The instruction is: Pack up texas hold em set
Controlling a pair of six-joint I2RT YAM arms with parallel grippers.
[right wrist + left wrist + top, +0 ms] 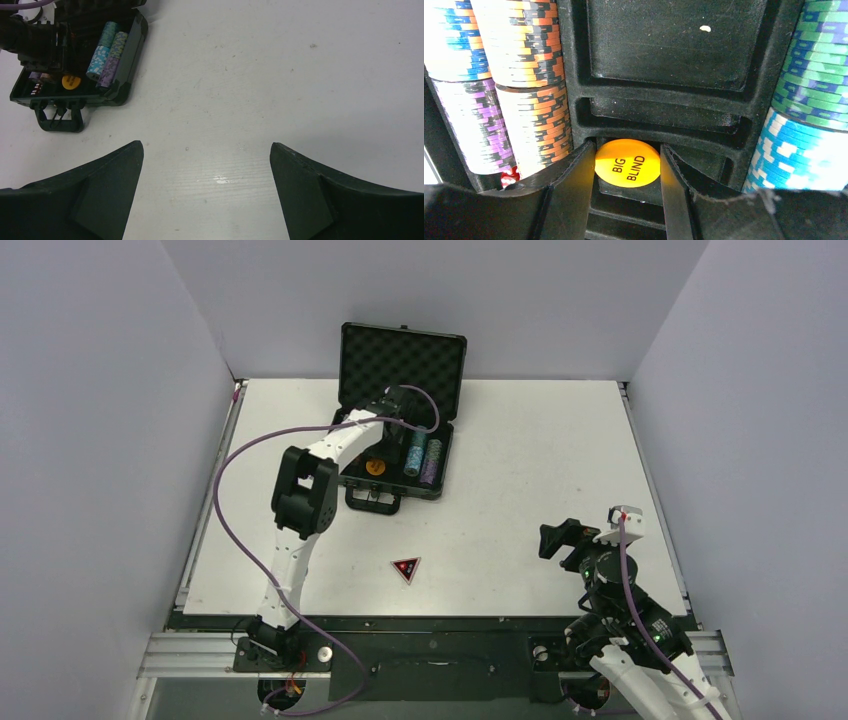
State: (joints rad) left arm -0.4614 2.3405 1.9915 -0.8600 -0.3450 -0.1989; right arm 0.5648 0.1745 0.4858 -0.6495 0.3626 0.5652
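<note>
A white desk (520, 490) fills the floor of a plain enclosure, with a pale grey wall on the left (100, 440), another at the back (400, 290) and a third on the right (750, 390). Along the near edge runs an aluminium rail (190, 650), with a flat black plate (430, 675) fixed across its middle. Close up, the desk top (250, 75) shows faint scuffs, a small dark speck (313, 46) and a bright patch of glare (222, 178).
</note>
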